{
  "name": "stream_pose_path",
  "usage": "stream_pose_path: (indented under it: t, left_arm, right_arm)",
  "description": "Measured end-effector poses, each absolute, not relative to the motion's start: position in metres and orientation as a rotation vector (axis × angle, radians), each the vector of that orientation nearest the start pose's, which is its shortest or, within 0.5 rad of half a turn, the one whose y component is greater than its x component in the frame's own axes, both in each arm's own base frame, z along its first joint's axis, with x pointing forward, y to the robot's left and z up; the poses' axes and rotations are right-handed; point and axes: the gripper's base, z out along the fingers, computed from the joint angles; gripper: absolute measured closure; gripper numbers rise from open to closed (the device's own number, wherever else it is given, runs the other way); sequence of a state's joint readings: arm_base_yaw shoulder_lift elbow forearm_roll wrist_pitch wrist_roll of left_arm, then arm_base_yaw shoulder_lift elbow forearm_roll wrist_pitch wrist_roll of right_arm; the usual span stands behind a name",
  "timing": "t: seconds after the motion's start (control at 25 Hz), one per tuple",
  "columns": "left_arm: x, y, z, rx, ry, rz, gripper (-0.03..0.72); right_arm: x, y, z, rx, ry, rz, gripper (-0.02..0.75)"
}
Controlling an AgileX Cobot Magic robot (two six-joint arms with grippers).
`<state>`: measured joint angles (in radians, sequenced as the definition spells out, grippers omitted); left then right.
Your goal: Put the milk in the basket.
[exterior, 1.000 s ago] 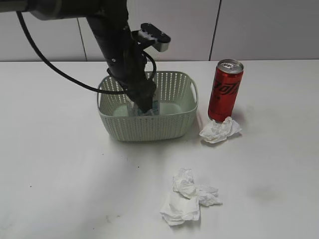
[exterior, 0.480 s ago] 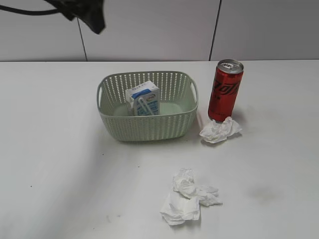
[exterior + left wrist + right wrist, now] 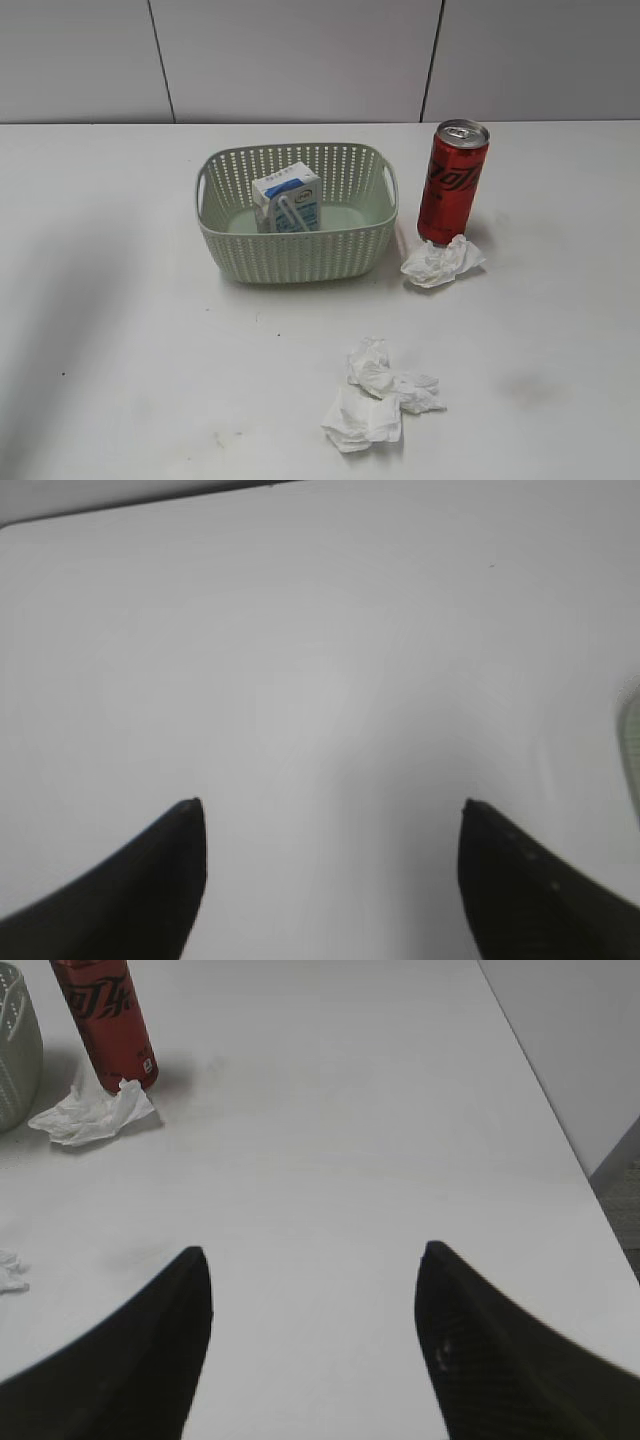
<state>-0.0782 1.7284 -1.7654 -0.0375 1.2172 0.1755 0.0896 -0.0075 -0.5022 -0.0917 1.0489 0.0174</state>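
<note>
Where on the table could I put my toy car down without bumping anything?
The widest bare stretch of white table lies left of the pale green perforated plastic basket. Bare too: the far right side beyond the red drink can. It is crowded between that can, the crumpled white tissue at its foot and the bigger crumpled tissue pile nearer the front.

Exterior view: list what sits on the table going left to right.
basket with the milk standing inside it → larger crumpled tissue near the front → small tissue → red can just behind that tissue.
</note>
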Motion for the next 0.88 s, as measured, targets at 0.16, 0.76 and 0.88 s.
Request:
stream_pose_path:
  t: [0.16, 0.76, 0.88]
  left_arm:
    - [0.337, -0.017, 0.363, 0.284, 2.691, -0.009, 0.108]
    - [0.178, -0.013, 0.297, 0.278, 2.807, -0.058, 0.109]
    - [0.151, -0.011, 0.288, 0.275, 2.773, -0.054, 0.109]
  right_arm:
    - [-0.005, -0.008, 0.279, -0.069, 2.018, -0.041, 0.238]
    - [-0.005, -0.008, 0.279, -0.069, 2.018, -0.041, 0.238]
    - [-0.005, -0.008, 0.279, -0.069, 2.018, -0.041, 0.238]
